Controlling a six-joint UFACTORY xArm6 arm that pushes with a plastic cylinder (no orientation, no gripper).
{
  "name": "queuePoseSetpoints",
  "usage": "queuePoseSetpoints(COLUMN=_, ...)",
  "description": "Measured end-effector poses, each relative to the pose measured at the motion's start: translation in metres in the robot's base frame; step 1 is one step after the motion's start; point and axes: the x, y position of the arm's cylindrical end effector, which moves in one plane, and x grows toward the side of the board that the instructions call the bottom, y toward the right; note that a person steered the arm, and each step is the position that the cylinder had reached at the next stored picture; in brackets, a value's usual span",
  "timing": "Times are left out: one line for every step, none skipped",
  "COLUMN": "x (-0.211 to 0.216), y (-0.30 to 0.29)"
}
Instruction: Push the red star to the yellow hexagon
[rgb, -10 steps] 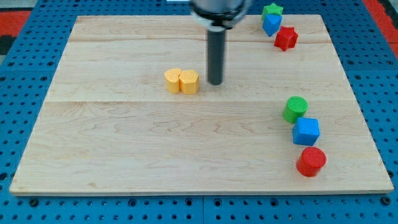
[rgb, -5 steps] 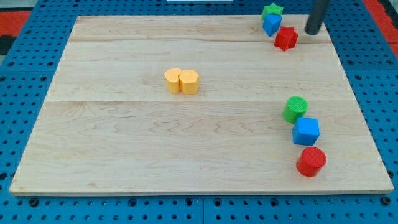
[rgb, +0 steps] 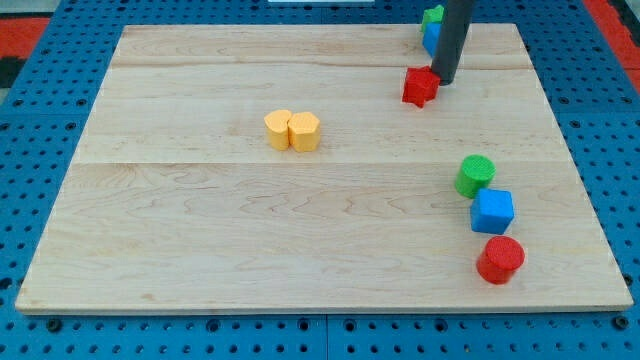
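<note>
The red star (rgb: 420, 86) lies on the wooden board (rgb: 200, 230) toward the view's upper right. My tip (rgb: 444, 80) touches its right side, the dark rod rising to the view's top edge. The yellow hexagon (rgb: 304, 131) sits near the board's middle, well to the left of and below the star, touching a second yellow block (rgb: 278, 129) on its left.
A green star (rgb: 432, 14) and a blue block (rgb: 431, 37) sit at the top, partly hidden behind the rod. A green cylinder (rgb: 475, 175), a blue cube (rgb: 492, 211) and a red cylinder (rgb: 500, 259) stand in a line at the right.
The rod swung from beside the yellow hexagon to the view's top right, then came back left against the red star. The star slid left and down, away from the blue block.
</note>
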Motion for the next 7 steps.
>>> queuePoseSetpoints(x=0.009, y=-0.016)
queuePoseSetpoints(x=0.019, y=-0.047)
queuePoseSetpoints(x=0.026, y=-0.063)
queuePoseSetpoints(x=0.036, y=-0.063)
queuePoseSetpoints(x=0.041, y=-0.066)
queuePoseSetpoints(x=0.043, y=-0.078)
queuePoseSetpoints(x=0.043, y=-0.104)
